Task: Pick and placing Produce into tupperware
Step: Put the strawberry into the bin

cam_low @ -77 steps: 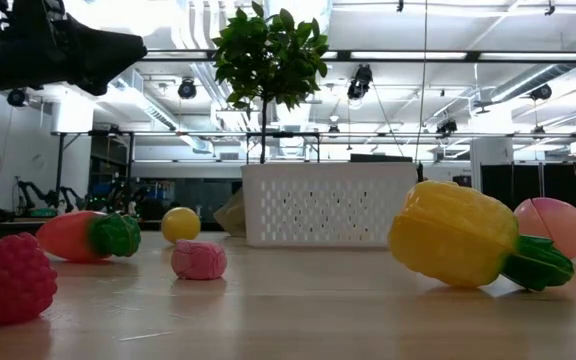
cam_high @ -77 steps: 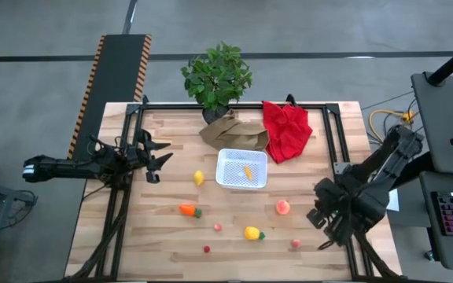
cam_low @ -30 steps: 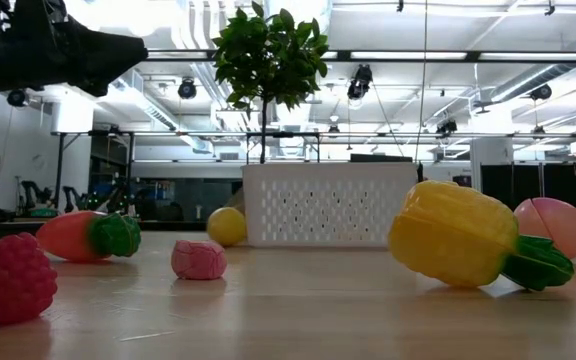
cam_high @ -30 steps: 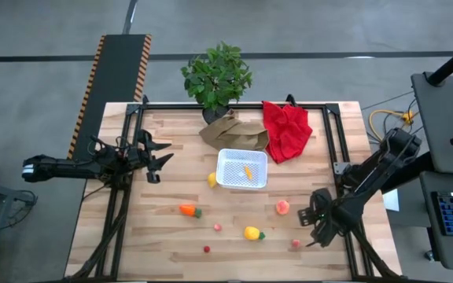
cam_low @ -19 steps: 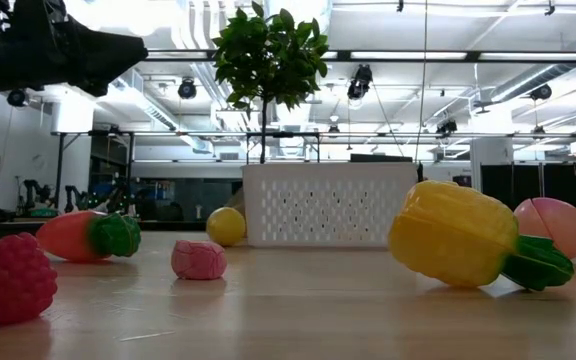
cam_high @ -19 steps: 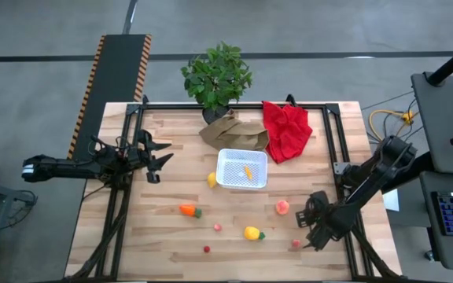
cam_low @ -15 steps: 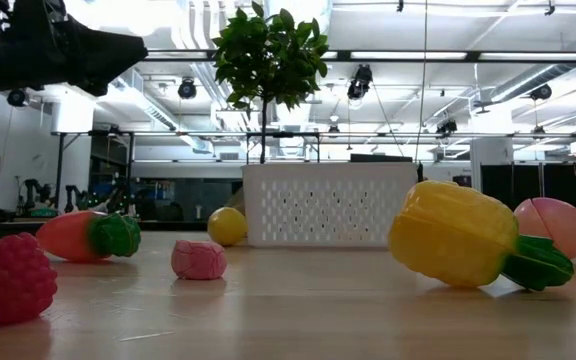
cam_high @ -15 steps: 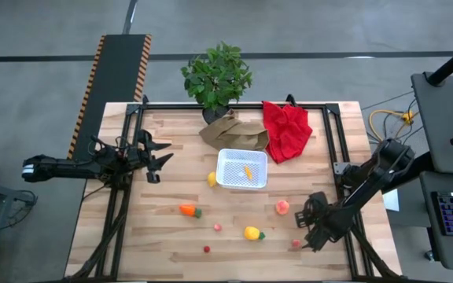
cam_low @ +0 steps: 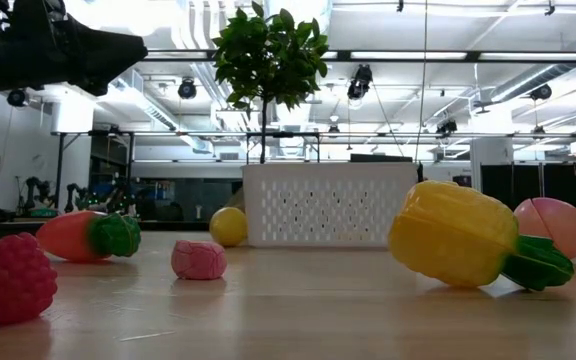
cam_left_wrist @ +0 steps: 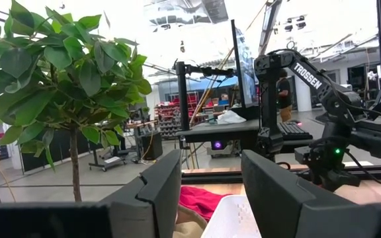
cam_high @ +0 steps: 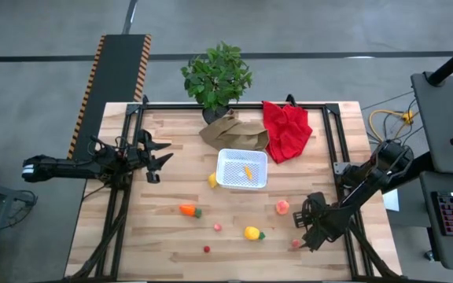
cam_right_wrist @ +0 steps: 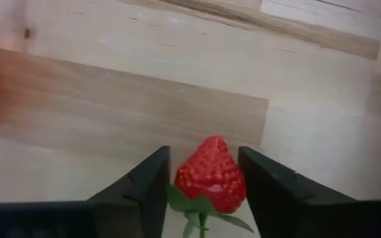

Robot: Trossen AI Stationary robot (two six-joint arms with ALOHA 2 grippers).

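Toward five o'clock, the right gripper (cam_high: 300, 237) has dropped, fingers closing on the strawberry (cam_right_wrist: 210, 174); left gripper (cam_high: 160, 159) unchanged, parted.

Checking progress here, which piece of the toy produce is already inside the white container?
The small orange-yellow piece, lying alone on the tupperware's mesh base. Every other piece sits on the wooden table outside it.

Potted plant (cam_high: 216, 76), brown bag (cam_high: 232, 130), red cloth (cam_high: 287, 129) @ table's far edge.
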